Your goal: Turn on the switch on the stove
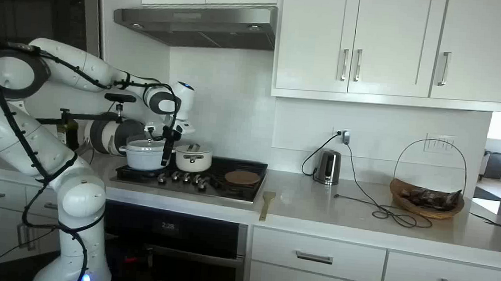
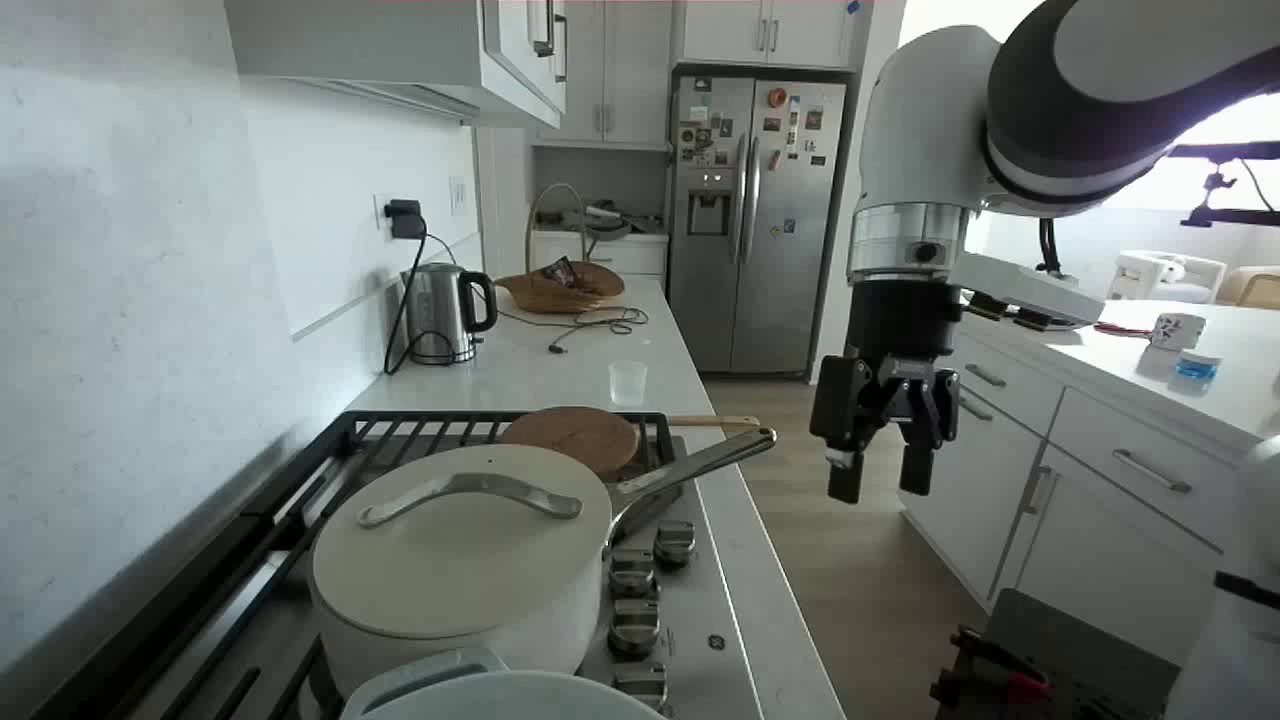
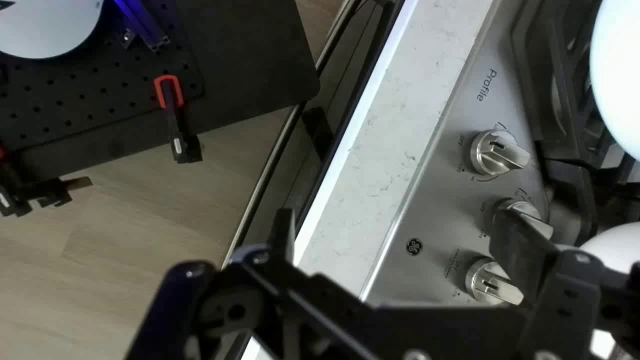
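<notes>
The stove shows its steel front panel (image 1: 232, 196) and dark grates in both exterior views; the panel also shows in the wrist view (image 3: 420, 225). A row of silver knobs (image 1: 186, 178) stands on this panel, also seen in an exterior view (image 2: 634, 628). In the wrist view a knob (image 3: 500, 152) and a lower knob (image 3: 492, 281) have OFF marks beside them. A middle knob (image 3: 530, 215) is partly hidden by a finger. My gripper (image 2: 880, 482) is open and empty, fingers down, above and in front of the panel. In the wrist view its fingertips (image 3: 395, 227) are wide apart.
A white lidded pot (image 2: 460, 570) with a metal handle (image 2: 700, 462) reaching over the front panel and a light blue pot (image 1: 144, 155) stand on the grates. A brown disc (image 1: 242, 177) lies on the right burner. A wooden spatula (image 1: 266, 204) lies beside the stove. The hood (image 1: 206, 23) hangs above.
</notes>
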Tool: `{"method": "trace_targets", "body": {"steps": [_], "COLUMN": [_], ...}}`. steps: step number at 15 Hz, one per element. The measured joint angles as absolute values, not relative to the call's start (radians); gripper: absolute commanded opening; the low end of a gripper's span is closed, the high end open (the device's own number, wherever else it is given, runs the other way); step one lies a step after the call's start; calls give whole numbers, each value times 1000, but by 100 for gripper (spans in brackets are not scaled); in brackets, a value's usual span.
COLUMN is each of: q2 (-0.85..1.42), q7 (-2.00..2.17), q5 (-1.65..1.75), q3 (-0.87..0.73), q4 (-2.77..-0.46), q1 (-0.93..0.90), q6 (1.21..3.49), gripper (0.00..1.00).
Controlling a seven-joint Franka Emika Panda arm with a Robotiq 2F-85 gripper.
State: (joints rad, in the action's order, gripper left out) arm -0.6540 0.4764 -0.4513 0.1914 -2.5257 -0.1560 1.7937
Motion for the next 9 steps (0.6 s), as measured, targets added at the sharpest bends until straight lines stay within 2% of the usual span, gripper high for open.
{"method": "trace_targets", "body": {"steps": [9], "q2": [-608], "q7": [372], "q5": [-451], "q3": [220], "q4": [-2511], "q1": [-184], "q6": [1740], "gripper": [100]}}
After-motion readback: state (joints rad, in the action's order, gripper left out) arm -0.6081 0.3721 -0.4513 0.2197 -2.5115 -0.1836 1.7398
